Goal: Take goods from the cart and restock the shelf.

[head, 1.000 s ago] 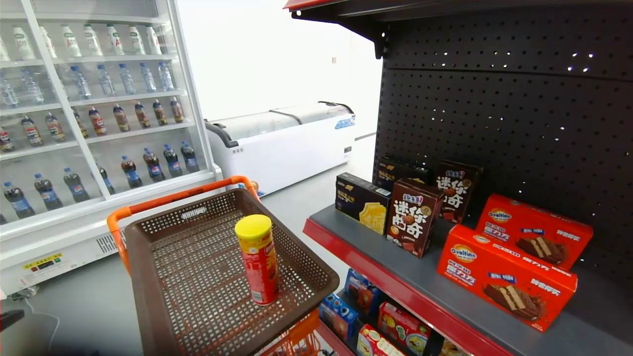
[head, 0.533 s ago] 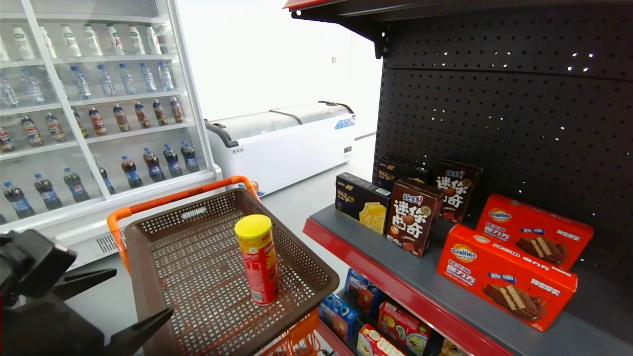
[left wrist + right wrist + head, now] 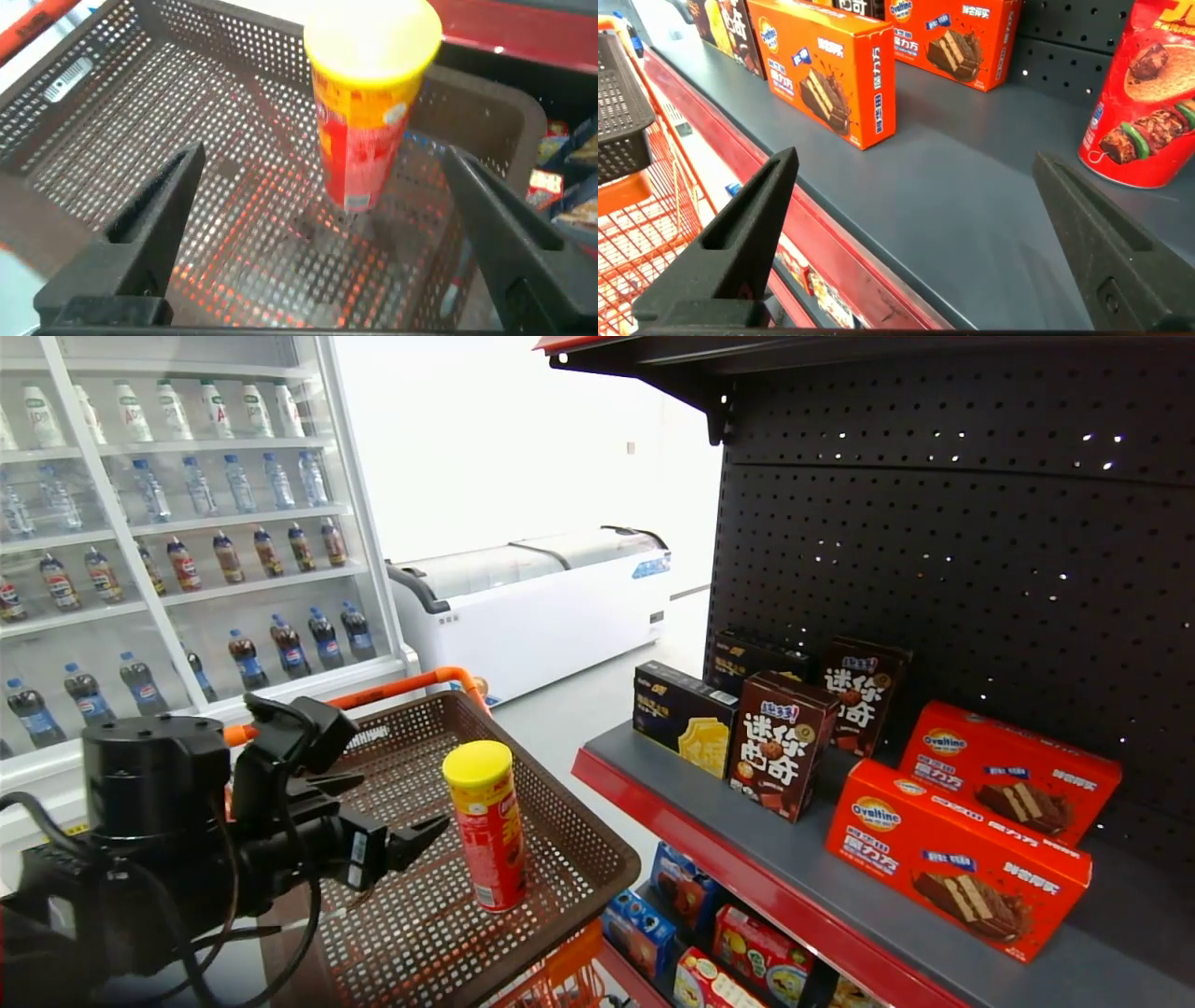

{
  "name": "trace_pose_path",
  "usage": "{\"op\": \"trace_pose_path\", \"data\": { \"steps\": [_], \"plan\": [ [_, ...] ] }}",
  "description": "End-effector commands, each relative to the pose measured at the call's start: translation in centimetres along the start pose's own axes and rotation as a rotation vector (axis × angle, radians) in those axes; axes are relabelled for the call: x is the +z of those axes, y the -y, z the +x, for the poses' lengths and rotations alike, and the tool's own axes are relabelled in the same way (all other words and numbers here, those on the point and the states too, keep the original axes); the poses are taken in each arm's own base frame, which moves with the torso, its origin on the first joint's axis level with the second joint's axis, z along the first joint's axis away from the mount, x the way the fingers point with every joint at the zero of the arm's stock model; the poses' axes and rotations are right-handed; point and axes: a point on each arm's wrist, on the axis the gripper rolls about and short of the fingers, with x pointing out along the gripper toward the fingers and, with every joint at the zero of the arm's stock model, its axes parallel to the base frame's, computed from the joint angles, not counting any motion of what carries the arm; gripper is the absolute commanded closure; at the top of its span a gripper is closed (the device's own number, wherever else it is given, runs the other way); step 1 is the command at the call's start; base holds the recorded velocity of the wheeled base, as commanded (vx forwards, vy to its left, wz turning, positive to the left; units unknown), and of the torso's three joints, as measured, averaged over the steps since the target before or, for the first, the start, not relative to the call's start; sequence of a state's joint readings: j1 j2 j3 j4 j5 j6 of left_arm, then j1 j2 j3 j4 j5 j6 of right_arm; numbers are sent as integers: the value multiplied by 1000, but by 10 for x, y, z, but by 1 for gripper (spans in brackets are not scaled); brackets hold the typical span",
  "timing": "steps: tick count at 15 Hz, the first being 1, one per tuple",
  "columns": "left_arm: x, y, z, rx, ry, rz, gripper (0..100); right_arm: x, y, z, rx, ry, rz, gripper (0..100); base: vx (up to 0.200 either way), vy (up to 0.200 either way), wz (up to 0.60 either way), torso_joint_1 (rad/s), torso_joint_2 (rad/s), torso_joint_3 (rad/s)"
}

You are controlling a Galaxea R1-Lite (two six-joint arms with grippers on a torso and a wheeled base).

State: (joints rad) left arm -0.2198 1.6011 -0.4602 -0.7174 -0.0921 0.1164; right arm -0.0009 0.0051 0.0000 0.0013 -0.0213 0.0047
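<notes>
one chip can (image 3: 485,826) stands upright in the cart basket (image 3: 583,845), room all round; left pincer (image 3: 406,803) spread wide just beside it, empty. left wrist: can sits in the open gap, untouched. right wrist: right pincer (image 3: 915,163) wide open, empty, over bare shelf (image 3: 971,215) between orange box (image 3: 831,75) and red canister (image 3: 1148,93).

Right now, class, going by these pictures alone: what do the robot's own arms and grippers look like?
The left arm is matte black, with a cylindrical joint housing, looping black cables and a small white label. Both the left gripper and the right gripper have two plain black, wedge-shaped fingers tapering to tips.
</notes>
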Motion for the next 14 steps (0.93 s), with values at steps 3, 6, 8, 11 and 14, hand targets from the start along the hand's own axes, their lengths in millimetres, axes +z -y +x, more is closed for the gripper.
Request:
{"op": "trace_pose_path", "data": {
  "steps": [3, 6, 8, 11, 14],
  "plan": [
    [-15, 22, 52, -86, -55, -31, 0, 0, 0, 0, -1, 0, 0, 0, 0, 0, 0, 0, 0, 0],
    [-22, 34, 65, -121, -63, -22, 0, 0, 0, 0, 1, 0, 0, 0, 0, 0, 0, 0, 0, 0],
    [-27, 35, 72, -122, -70, -21, 0, 0, 0, 0, -1, 2, 0, 0, 0, 0, 0, 0, 0, 0],
    [-36, 36, 79, -124, -100, -13, 0, 0, 0, 0, -1, 0, 0, 0, 0, 0, 0, 0, 0, 0],
    [-46, 35, 87, -119, -130, -16, 0, 0, 0, 0, -1, 2, 0, 0, 0, 0, 0, 0, 0, 0]
  ]
}}
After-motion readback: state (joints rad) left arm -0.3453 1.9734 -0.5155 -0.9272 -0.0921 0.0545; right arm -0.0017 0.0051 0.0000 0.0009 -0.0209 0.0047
